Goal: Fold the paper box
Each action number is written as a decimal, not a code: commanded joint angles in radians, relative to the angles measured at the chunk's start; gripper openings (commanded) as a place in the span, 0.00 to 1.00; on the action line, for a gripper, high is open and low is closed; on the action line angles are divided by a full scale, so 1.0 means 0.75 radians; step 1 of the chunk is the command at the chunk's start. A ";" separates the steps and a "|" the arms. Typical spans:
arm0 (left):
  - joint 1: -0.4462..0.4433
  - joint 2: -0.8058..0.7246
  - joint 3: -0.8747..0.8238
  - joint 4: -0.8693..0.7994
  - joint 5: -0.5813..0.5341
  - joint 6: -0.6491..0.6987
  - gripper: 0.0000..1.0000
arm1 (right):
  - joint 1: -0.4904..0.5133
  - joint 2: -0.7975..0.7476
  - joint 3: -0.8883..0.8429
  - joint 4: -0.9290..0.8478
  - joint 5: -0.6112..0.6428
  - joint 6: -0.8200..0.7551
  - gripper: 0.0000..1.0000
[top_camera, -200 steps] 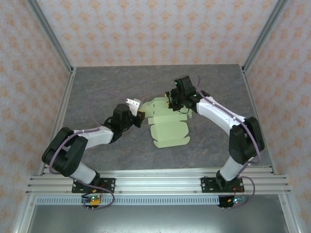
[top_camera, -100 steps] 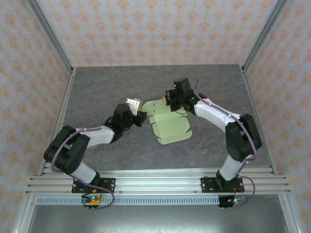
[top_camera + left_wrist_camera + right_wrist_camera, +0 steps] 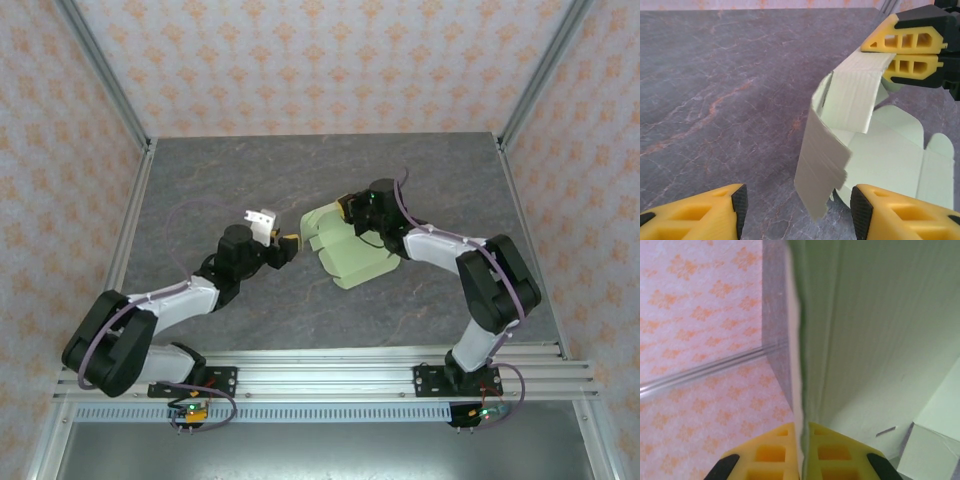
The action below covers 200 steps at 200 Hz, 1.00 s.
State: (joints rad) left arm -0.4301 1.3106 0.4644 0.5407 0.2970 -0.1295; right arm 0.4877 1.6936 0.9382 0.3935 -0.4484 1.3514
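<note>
1. Paper box [image 3: 352, 258] lies near the middle of the grey table [image 3: 200, 180], partly flat and partly bent up. From above, its far end is hidden under the right gripper [image 3: 350, 208].
2. In the right wrist view the box is so close that it goes blurry, so I can't make out its shape there. In the left wrist view it ends just inside the right edge.
3. The right gripper's yellow jaws are pinched tight on one raised flap [image 3: 855, 95] and hold it up.
4. The left gripper [image 3: 287, 240] has its jaws apart with nothing in them. A bent piece of the box hangs just in front of it.
5. A second ago the left gripper was closed at the box's edge - now it has let go, but it is still close by that edge. The right gripper was a little open then; now it is clamped.
6. Around the table stand walls [image 3: 300, 60] with an orange pattern. The right arm reaches in beside the box's right side.
</note>
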 commanded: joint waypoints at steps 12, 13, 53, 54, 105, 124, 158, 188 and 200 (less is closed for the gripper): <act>0.030 -0.019 -0.050 -0.011 -0.050 0.038 0.59 | -0.002 -0.030 -0.080 0.292 -0.108 -0.105 0.08; 0.030 -0.018 -0.048 -0.014 -0.049 0.042 0.59 | -0.002 -0.026 -0.084 0.301 -0.111 -0.105 0.08; 0.030 0.102 0.043 -0.057 -0.074 0.162 0.59 | -0.006 0.047 -0.128 0.454 -0.182 -0.072 0.08; 0.030 0.107 0.046 -0.059 -0.073 0.165 0.59 | -0.006 0.048 -0.127 0.456 -0.184 -0.073 0.08; 0.018 0.274 0.162 0.022 0.036 0.209 0.58 | -0.004 0.048 -0.123 0.438 -0.211 -0.112 0.07; 0.011 0.320 0.200 0.034 0.065 0.207 0.56 | -0.004 0.045 -0.144 0.451 -0.206 -0.172 0.07; -0.032 0.417 0.264 0.039 0.102 0.208 0.54 | -0.004 0.080 -0.198 0.554 -0.213 -0.258 0.08; -0.060 0.485 0.296 0.076 0.083 0.176 0.54 | -0.002 0.132 -0.220 0.649 -0.226 -0.228 0.08; -0.068 0.507 0.311 0.088 0.052 0.169 0.53 | -0.006 0.145 -0.221 0.649 -0.215 -0.206 0.08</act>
State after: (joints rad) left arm -0.4675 1.6680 0.6575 0.5453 0.3546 0.0006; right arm 0.4850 1.7741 0.7849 0.7967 -0.5961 1.2026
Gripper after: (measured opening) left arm 0.535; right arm 0.080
